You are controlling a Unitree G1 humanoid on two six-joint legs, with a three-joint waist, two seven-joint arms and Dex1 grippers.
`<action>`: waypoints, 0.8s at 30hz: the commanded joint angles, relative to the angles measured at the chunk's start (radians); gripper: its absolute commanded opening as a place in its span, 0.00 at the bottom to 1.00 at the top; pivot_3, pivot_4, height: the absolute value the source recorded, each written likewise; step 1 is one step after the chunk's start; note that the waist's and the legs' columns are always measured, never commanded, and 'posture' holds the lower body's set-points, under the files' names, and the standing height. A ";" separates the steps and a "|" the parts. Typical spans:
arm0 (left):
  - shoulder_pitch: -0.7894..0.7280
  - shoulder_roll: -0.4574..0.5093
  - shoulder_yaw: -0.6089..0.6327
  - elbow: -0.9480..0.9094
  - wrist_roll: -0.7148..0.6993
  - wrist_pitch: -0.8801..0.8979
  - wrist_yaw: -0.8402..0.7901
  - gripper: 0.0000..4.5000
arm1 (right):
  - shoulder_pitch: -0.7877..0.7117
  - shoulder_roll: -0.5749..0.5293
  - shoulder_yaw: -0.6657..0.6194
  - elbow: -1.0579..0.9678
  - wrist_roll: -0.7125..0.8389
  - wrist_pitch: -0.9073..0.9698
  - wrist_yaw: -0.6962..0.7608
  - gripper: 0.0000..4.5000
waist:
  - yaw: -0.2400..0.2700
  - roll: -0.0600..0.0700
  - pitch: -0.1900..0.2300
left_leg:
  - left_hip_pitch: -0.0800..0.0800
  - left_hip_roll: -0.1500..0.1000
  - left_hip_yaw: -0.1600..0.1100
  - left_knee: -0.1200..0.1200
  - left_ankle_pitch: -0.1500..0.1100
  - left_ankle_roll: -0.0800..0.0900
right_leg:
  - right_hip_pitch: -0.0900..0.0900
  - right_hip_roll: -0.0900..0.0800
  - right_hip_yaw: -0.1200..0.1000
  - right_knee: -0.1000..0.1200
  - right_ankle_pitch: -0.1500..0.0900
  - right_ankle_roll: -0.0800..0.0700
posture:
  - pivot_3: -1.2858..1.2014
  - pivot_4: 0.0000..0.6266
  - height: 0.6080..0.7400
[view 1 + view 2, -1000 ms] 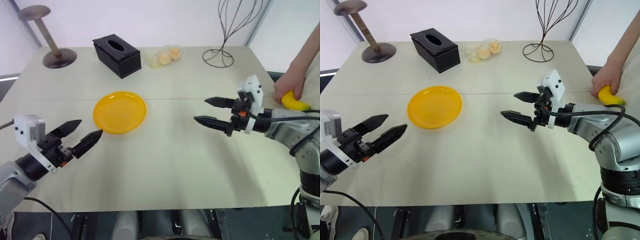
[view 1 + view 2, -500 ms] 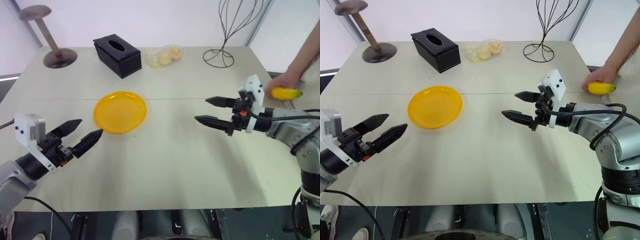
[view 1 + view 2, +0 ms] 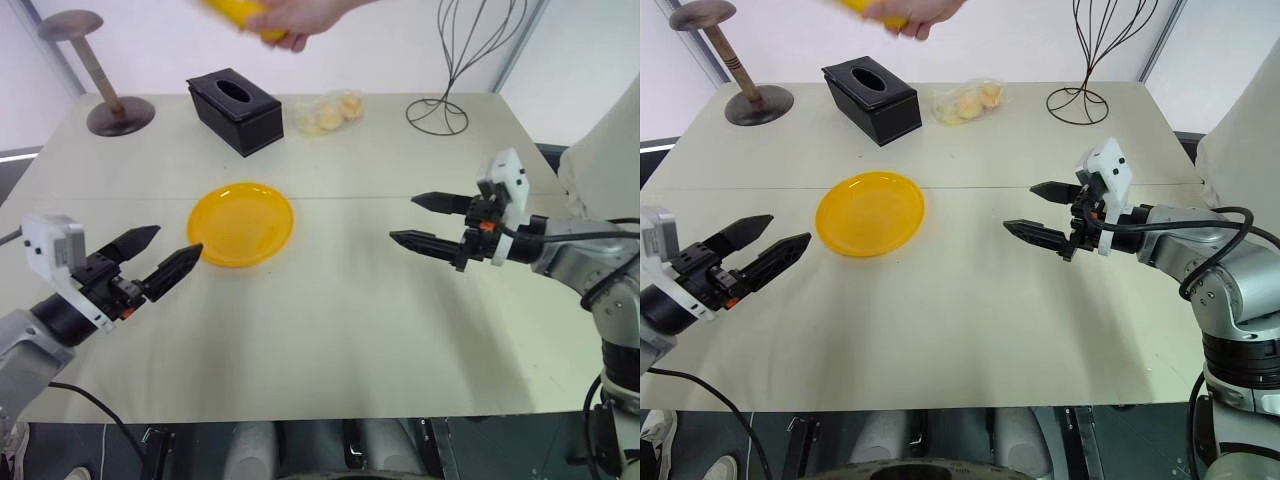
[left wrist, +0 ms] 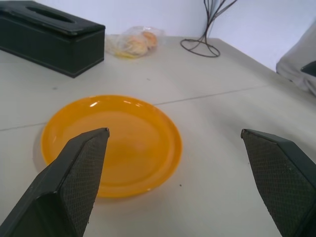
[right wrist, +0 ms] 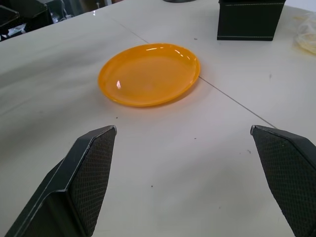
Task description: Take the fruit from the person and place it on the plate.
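Pale table (image 3: 330, 330), empty plate (image 3: 241, 223), both grippers' jaws spread wide, person's hand (image 3: 300, 15) gripping banana (image 3: 245, 12) overhead.

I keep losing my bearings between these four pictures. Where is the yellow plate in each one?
Left eye view: the plate lies left of centre on the table, ahead of the left hand.
Right eye view: again left of centre.
Left wrist view: lower left, partly behind one black finger.
Right wrist view: upper middle.
Shared landmark: the black tissue box, just beyond the plate.
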 commanded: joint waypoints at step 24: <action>-0.381 -0.114 -0.201 0.139 0.311 0.023 0.140 1.00 | -0.172 -0.048 -0.032 -0.058 0.173 0.083 0.078 0.99 | 0.003 -0.001 -0.001 | 0.004 0.000 -0.002 0.000 0.000 0.000 | 0.005 0.001 -0.001 0.001 0.002 0.003 | 0.52 0.24 1.00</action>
